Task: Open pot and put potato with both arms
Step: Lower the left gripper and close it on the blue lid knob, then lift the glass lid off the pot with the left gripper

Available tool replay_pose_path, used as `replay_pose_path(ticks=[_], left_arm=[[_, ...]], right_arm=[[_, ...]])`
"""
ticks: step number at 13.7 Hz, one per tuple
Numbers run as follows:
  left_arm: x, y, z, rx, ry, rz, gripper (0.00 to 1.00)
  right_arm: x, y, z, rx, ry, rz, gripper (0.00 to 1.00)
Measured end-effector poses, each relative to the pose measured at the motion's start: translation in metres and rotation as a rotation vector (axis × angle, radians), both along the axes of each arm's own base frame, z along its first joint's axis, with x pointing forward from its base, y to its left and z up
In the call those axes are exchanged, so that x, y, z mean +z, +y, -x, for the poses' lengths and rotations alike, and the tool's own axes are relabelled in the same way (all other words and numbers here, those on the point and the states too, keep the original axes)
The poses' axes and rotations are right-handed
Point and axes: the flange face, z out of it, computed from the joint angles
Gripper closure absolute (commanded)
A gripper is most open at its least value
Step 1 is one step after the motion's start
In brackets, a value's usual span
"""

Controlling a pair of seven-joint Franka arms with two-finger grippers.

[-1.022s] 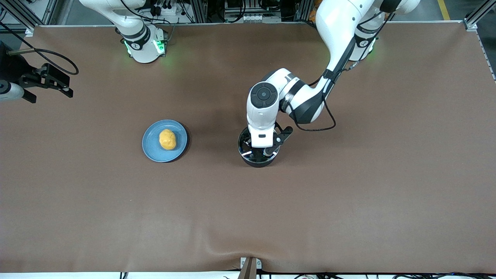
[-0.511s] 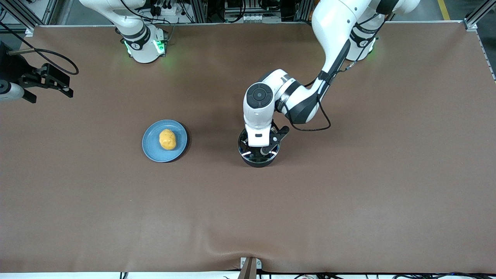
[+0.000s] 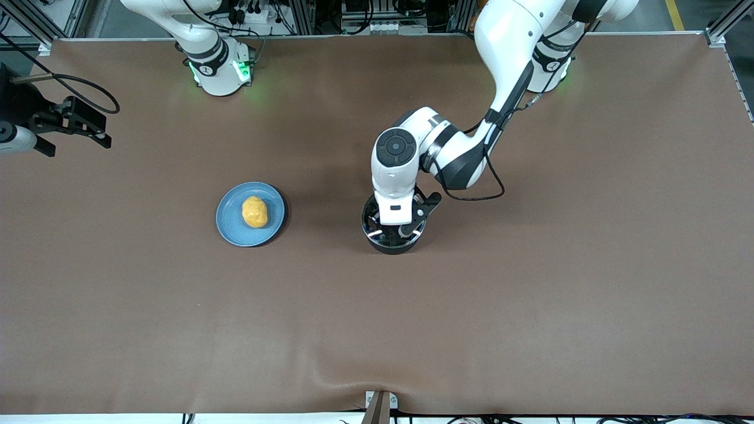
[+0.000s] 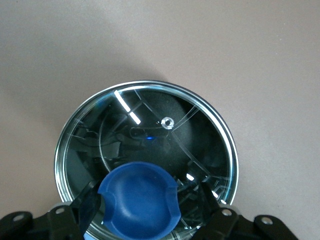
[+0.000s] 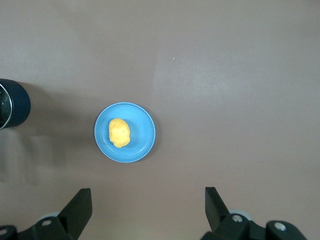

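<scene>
The black pot (image 3: 383, 244) stands mid-table with its glass lid (image 4: 150, 125) on. Its handle is in view. My left gripper (image 3: 397, 231) is down over the lid. In the left wrist view the left gripper (image 4: 148, 202) is open, with one finger on each side of the blue knob (image 4: 140, 200) and a gap on one side. The yellow-orange potato (image 3: 254, 211) lies on a blue plate (image 3: 230, 227) toward the right arm's end. My right gripper (image 5: 148, 200) is open and empty high above the table, and the potato (image 5: 119, 132) shows below it.
The pot's edge (image 5: 12, 105) shows at the rim of the right wrist view. The brown table cloth (image 3: 530, 294) is bare around the plate and the pot. The right arm's hand (image 3: 88, 126) hangs at the table's edge and waits.
My left hand has shifted slightly over the pot and settled around the lid knob. The right arm, potato and plate have not moved.
</scene>
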Motion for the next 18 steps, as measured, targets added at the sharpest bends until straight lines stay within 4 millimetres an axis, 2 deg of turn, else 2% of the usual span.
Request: replay_pose_path(ticks=[1,3,5,9,11,14,18], left_arm=[[-0.001,0.0,0.0,0.006,0.001,-0.001,0.42],[-0.001,0.0,0.0,0.009,0.001,-0.001,0.74],[-0.001,0.0,0.0,0.022,0.001,-0.002,1.0],[0.001,-0.001,0.0,0.033,0.0,0.001,1.0],[0.009,-0.005,0.0,0.03,-0.01,0.013,1.0],[0.036,-0.007,0.0,0.027,-0.025,0.026,1.0],[0.076,0.017,-0.013,-0.017,-0.072,-0.018,1.0]], right_arm=[[0.0,0.0,0.0,0.0,0.0,0.0,0.0],[0.0,0.0,0.0,0.0,0.0,0.0,0.0],[0.0,0.0,0.0,0.0,0.0,0.0,0.0],[0.0,0.0,0.0,0.0,0.0,0.0,0.0],[0.0,0.0,0.0,0.0,0.0,0.0,0.0],[0.0,0.0,0.0,0.0,0.0,0.0,0.0],[-0.001,0.002,-0.002,0.004,-0.003,-0.001,0.0]])
